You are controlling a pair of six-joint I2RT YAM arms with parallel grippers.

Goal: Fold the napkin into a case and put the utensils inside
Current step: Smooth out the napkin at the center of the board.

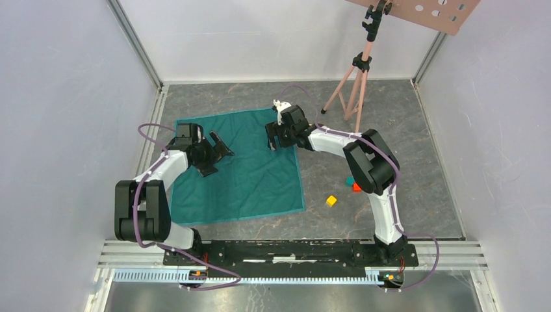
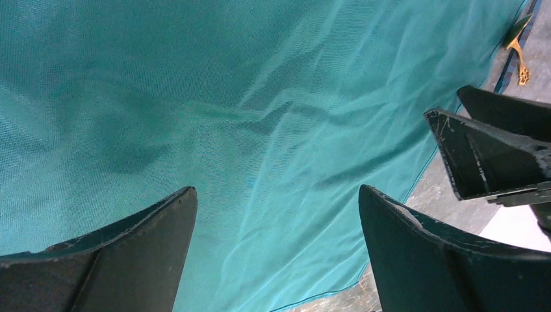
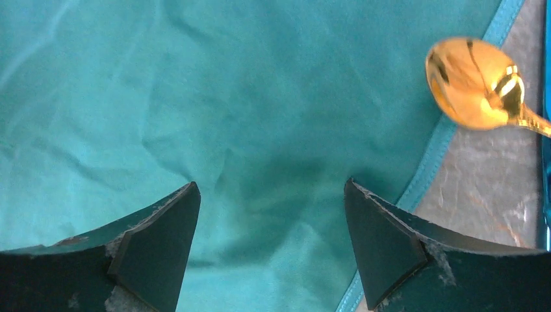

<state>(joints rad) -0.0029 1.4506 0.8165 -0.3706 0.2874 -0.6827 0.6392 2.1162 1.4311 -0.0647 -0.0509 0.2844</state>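
The teal-green napkin (image 1: 240, 172) lies spread out as one flat, slightly wrinkled sheet on the grey table; no case shape shows. My left gripper (image 1: 217, 151) hovers open over the napkin's left part (image 2: 227, 117), its jaws wide apart (image 2: 278, 190) with nothing between them. My right gripper (image 1: 273, 138) is open above the napkin's far right edge (image 3: 195, 97), also with nothing between its jaws (image 3: 271, 184). The gold spoon (image 3: 477, 81) lies just beyond the hem, its bowl overlapping the edge; it also shows small in the left wrist view (image 2: 518, 45). A strip of the blue knife (image 3: 547, 130) runs along the frame's right border.
Three small cubes, yellow (image 1: 331, 201), red (image 1: 357, 188) and teal (image 1: 349, 181), sit on the table right of the napkin, near the right arm's elbow. A tripod (image 1: 354, 84) stands at the back right. White walls enclose the table.
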